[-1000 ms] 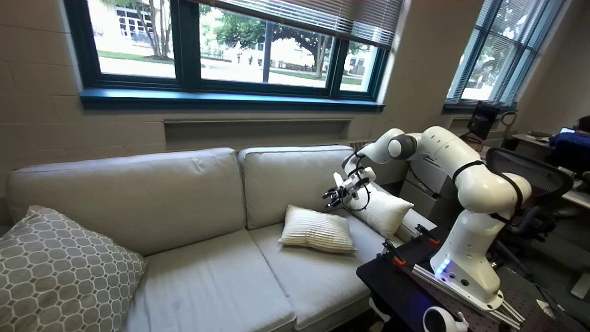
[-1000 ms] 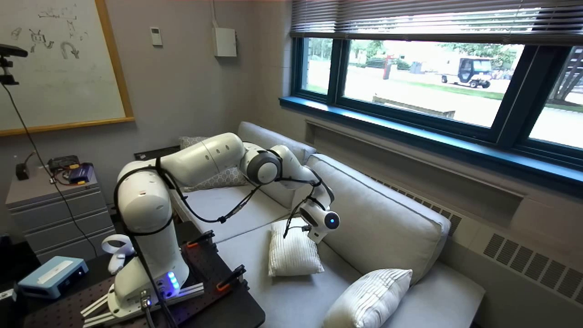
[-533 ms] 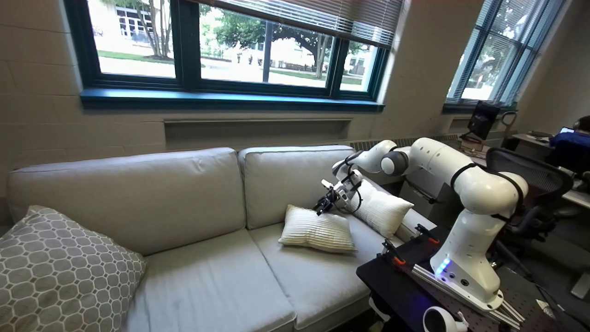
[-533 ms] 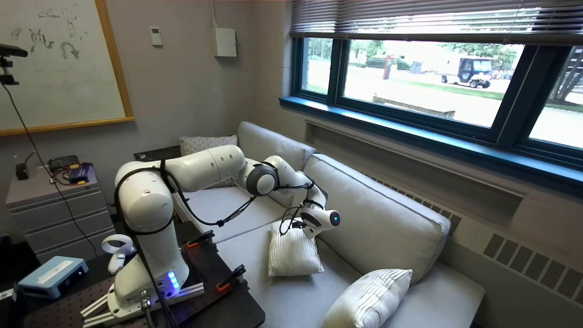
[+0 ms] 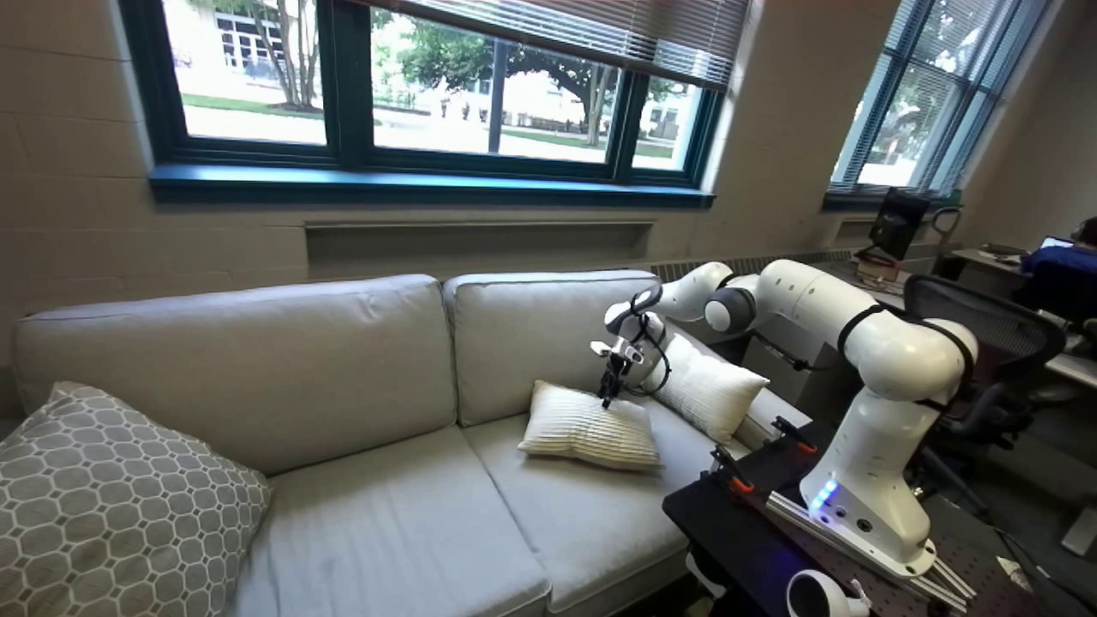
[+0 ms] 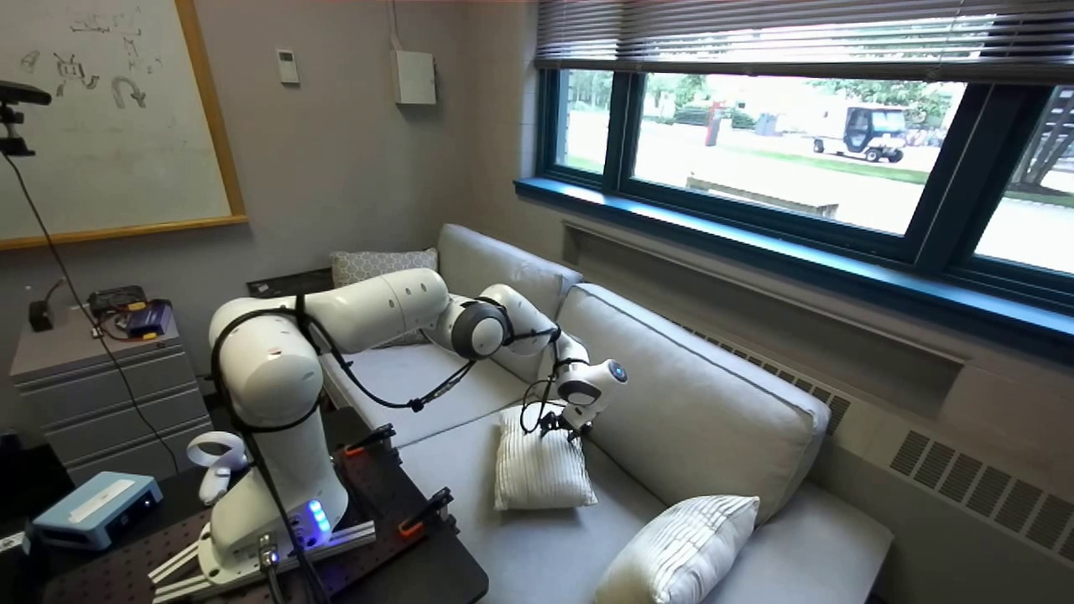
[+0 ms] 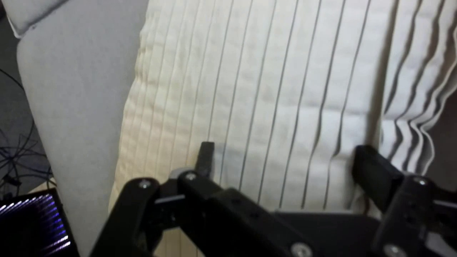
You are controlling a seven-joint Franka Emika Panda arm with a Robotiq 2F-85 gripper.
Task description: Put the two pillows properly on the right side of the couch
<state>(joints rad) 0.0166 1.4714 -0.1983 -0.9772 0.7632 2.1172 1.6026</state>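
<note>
End effector (image 7: 286, 155) over couch (image 5: 403, 488) beneath window (image 5: 428, 94)

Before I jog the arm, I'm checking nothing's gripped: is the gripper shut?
No: in the wrist view the gripper is open, its fingers wide apart with a pleated pillow showing between them.

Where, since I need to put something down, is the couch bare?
Widest: the couch seat between the grey patterned pillow and middle white pillow. Smaller: between that pillow and the black table. Crowded: near the armrest, with the outer white pillow and the end effector over the middle one.
</note>
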